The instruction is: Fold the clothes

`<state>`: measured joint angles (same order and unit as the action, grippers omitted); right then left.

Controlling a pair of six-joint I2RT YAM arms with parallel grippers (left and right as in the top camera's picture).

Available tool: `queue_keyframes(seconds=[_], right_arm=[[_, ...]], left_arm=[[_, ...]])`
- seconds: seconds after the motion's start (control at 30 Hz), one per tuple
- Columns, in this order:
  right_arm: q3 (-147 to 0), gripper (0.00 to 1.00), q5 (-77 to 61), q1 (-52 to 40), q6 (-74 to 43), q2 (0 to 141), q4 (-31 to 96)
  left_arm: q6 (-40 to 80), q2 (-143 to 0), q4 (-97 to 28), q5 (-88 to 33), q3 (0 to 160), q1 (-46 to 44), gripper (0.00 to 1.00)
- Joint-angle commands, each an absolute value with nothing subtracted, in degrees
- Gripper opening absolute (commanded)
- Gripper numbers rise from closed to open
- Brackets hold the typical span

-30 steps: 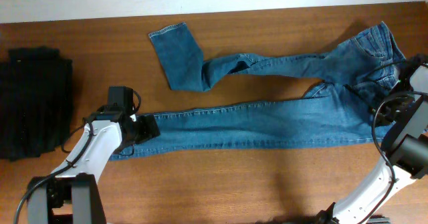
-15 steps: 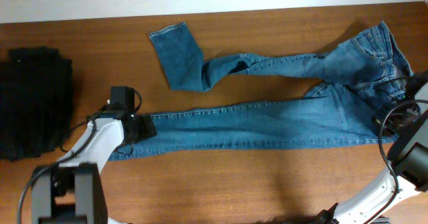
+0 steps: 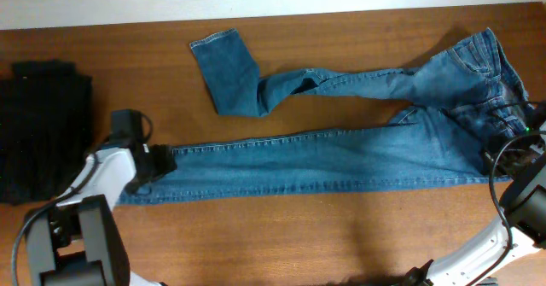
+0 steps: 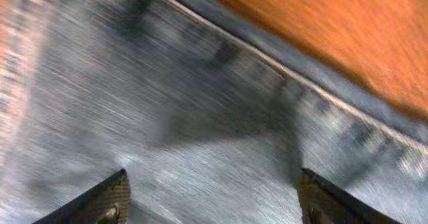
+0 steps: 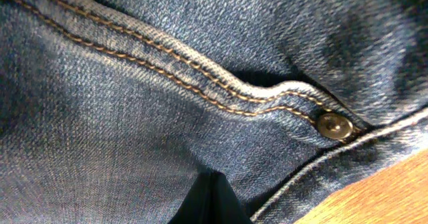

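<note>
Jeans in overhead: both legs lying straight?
No: on the jeans, the upper leg bends sharply near its end, while the lower leg lies straight.

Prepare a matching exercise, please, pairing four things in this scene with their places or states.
1 jeans
2 black pile
3 left gripper
4 right gripper

A at the table's left edge
B shut, at the waistband end
C open, near a leg's hem end
D spread across the table

Pairs: 1-D, 2-A, 3-C, 4-B

black folded pile (image 3: 43, 128) | far left (on wooden table (image 3: 341, 235))
</note>
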<state>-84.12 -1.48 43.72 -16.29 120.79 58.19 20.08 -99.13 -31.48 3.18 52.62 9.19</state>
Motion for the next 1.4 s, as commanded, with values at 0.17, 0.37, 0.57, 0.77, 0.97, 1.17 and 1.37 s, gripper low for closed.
queue_keyframes(seconds=[0.17, 0.37, 0.57, 0.77, 0.97, 1.17, 1.37], right_arm=[[-81.52, 0.04, 4.99, 46.15, -17.06, 123.59, 57.76], [-82.00, 0.04, 5.04, 46.15, -16.99, 123.55, 58.48], [-90.65, 0.13, 5.74, 46.13, -16.36, 122.76, 66.76], [-97.65, 0.24, 1.26, 45.06, -14.87, 119.07, 70.46], [-104.60, 0.40, -17.98, 41.52, -6.92, 112.03, 72.73], [-105.03, 0.52, -37.30, 34.50, 6.72, 104.81, 76.99], [-105.01, 0.54, -35.79, 22.57, 12.21, 102.26, 81.06]], left_arm=[[14.20, -103.31, -27.68, 5.41, 50.06, 15.68, 0.83], [14.26, -102.54, -25.93, 5.37, 50.24, 15.64, 0.99], [14.92, -90.41, -22.55, 4.45, 50.46, 14.11, 0.99], [14.90, -76.09, -20.18, -4.62, 52.64, 12.23, 0.99], [14.87, -64.51, -24.36, -17.67, 53.39, 10.39, 0.99], [13.72, -58.74, -36.29, -24.45, 53.39, 5.41, 0.99], [13.39, -56.53, -41.63, -24.45, 53.39, -1.48, 0.99]])
